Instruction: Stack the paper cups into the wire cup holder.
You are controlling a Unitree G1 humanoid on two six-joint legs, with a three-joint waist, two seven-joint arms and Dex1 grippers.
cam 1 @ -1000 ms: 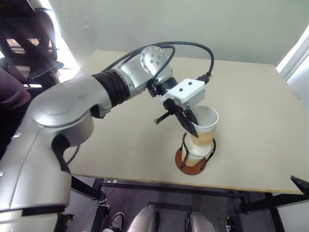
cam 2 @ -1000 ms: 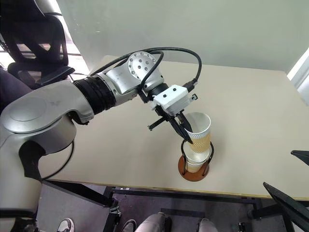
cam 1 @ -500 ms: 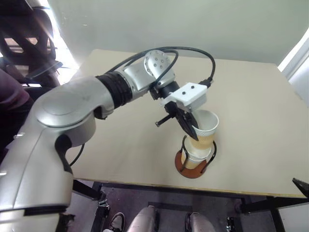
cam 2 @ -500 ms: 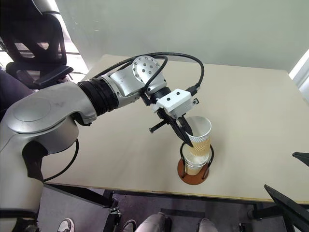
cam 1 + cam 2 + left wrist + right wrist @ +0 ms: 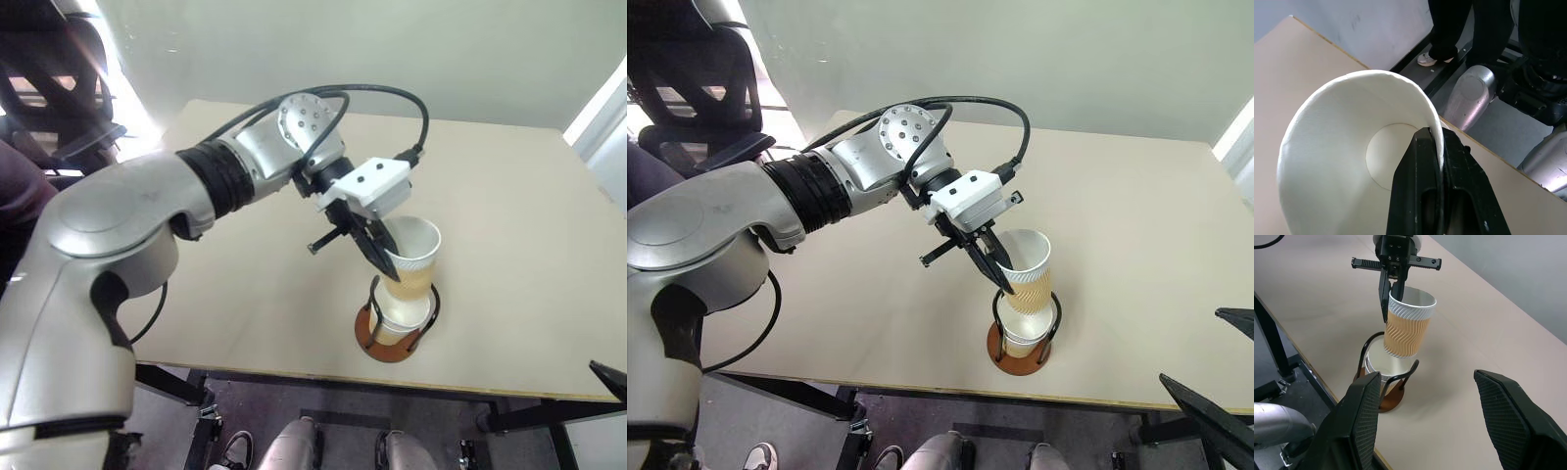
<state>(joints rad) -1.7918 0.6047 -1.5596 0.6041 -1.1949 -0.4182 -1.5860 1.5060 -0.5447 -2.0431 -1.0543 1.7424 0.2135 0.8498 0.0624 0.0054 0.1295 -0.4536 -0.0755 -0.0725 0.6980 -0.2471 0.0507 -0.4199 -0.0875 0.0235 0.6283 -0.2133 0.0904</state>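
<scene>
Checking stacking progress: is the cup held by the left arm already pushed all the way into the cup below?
No. The held cup hangs above the cup in the holder.

Two head views looking steeply down over the table (image 5: pixel 245 304) from just above, near-identical and slightly offset; left wrist view close in, peering into a cup (image 5: pixel 1352 161); right wrist view farther back, sharing cup and holder (image 5: pixel 1388 399), centre frame.
</scene>
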